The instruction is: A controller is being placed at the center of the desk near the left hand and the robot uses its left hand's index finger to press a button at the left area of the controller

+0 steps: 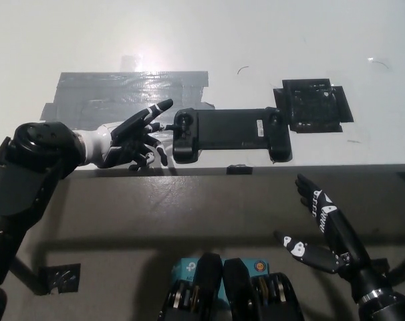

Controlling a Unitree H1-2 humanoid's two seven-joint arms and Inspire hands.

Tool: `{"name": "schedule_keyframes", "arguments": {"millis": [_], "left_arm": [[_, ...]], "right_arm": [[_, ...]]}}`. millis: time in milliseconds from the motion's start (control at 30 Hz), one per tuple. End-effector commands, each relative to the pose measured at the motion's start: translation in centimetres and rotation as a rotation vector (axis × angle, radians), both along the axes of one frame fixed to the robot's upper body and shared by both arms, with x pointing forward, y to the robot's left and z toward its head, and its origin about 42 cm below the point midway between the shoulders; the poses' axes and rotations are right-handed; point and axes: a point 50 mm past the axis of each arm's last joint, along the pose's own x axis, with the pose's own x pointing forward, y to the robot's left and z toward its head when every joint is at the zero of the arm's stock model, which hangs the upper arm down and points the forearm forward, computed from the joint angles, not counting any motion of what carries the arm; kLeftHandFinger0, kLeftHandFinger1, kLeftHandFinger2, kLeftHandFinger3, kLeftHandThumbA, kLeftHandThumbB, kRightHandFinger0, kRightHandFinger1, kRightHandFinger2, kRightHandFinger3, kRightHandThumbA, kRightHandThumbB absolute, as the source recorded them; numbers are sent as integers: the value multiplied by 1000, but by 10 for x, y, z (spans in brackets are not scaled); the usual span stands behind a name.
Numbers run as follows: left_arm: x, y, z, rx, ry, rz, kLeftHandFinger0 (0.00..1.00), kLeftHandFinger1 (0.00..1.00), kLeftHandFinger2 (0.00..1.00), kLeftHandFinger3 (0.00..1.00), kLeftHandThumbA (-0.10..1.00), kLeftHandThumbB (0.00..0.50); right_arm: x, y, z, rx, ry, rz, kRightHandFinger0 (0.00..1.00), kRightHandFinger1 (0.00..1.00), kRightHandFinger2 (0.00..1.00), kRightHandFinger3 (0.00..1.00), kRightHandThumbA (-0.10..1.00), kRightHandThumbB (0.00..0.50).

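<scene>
A long black controller point(230, 132) lies flat on the white desk point(256, 40), close to its front edge, with a small stick at each end. My white left hand point(132, 139) hovers just left of it with its fingers spread apart. One finger stretches toward the controller's left end, its tip reaching onto it at the small stick. My black right hand point(323, 224) hangs open below the desk edge at the lower right, holding nothing.
A patch of grey tape point(122, 90) covers the desk behind my left hand. A black square pad point(313, 105) lies right of the controller. A small black clip point(238, 168) sits on the desk's front edge.
</scene>
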Motion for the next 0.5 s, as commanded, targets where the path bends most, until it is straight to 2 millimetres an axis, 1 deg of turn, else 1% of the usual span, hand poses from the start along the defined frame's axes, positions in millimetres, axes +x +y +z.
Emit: {"name": "schedule_keyframes", "arguments": {"millis": [0, 67, 200, 267, 300, 367, 400, 433, 467], "left_arm": [[1, -5, 2, -1, 5, 2, 62, 90, 340, 1000, 1000, 408], [0, -5, -1, 1, 12, -1, 59, 62, 321, 1000, 1000, 413], [-3, -8, -11, 7, 30, -5, 59, 64, 328, 1000, 1000, 428], [-6, -9, -18, 6, 44, -4, 26, 26, 296, 1000, 1000, 436], [-7, -10, -23, 5, 56, -4, 6, 37, 318, 1000, 1000, 437], [-9, -11, -31, 16, 74, -6, 28, 53, 336, 1000, 1000, 440], [-10, -11, -35, 13, 85, -1, 29, 50, 328, 1000, 1000, 438], [-12, -11, -40, 25, 96, -6, 3, 24, 291, 1000, 1000, 422], [-13, -12, -45, 38, 106, -10, 0, 10, 274, 1000, 1000, 433]], "right_arm": [[4, 0, 15, 6, -58, 26, 1000, 1000, 1000, 1000, 735, 257], [4, 0, 15, 9, -57, 27, 1000, 1000, 1000, 1000, 729, 252], [3, -1, 14, 5, -58, 23, 1000, 1000, 1000, 1000, 731, 256], [3, 0, 13, 8, -56, 25, 1000, 1000, 1000, 1000, 731, 258], [2, 0, 12, 8, -55, 24, 1000, 1000, 1000, 1000, 730, 259], [2, 0, 12, 10, -54, 24, 1000, 1000, 1000, 1000, 730, 261], [2, -1, 11, 9, -53, 26, 1000, 1000, 1000, 1000, 731, 263], [2, 0, 11, 6, -55, 27, 1000, 1000, 1000, 1000, 734, 262], [2, 0, 12, 2, -53, 29, 1000, 1000, 1000, 1000, 736, 262]]}}
